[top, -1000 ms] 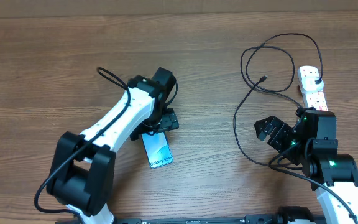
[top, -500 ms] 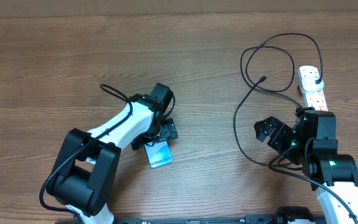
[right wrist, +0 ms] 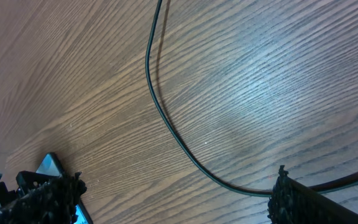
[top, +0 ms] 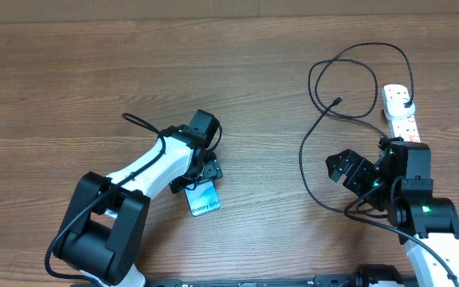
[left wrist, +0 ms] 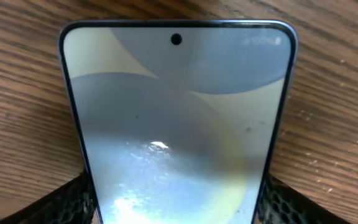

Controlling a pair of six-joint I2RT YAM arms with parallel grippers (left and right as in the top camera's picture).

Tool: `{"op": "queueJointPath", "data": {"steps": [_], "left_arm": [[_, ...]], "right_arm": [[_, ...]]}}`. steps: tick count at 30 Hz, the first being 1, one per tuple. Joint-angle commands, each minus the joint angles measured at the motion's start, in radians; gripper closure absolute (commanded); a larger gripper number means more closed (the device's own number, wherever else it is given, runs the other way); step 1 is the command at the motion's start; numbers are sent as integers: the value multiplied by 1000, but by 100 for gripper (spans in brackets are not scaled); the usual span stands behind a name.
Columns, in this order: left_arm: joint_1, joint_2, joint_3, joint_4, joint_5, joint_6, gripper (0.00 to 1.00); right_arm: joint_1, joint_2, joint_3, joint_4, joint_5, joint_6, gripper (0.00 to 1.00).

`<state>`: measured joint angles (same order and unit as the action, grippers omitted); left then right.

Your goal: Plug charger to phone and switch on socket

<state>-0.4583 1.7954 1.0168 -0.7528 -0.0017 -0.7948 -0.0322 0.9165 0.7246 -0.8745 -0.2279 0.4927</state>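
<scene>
light: even, bright overhead | shadows: soft | glare: white spot on phone (left wrist: 166, 124) screen | focus: mostly sharp

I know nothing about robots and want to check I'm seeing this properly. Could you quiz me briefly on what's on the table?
1. True or false: the charger already has its connector tip plugged into the phone.
2. Which one has the phone between its fingers? A. the left end effector B. the right end effector C. neither
3. What thin black thing crosses the table in front of the right end effector?

Key:
1. False. The tip lies loose on the table, well away from the phone.
2. A
3. The charger cable.
</scene>
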Motion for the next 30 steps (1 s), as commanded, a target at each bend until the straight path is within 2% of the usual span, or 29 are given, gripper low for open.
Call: {"op": "queueJointPath", "data": {"steps": [1,9,13,16,30], "left_arm": [[-7,55,-51,25,74,-21,21],[1,54,-35,20,74,-5,20],[24,54,8,-15,81,13,24],[51,54,65,-62,82,28,28],[87,54,369,-275,108,119,29]], "right_arm": [[-2,-5,17,9,10,-11,0],[-2,-5,17,13,10,-11,0],[-2,-5,17,16,10,-11,0],[-2,-5,17,21,10,-11,0],[-2,-5,17,32,10,-11,0]]}}
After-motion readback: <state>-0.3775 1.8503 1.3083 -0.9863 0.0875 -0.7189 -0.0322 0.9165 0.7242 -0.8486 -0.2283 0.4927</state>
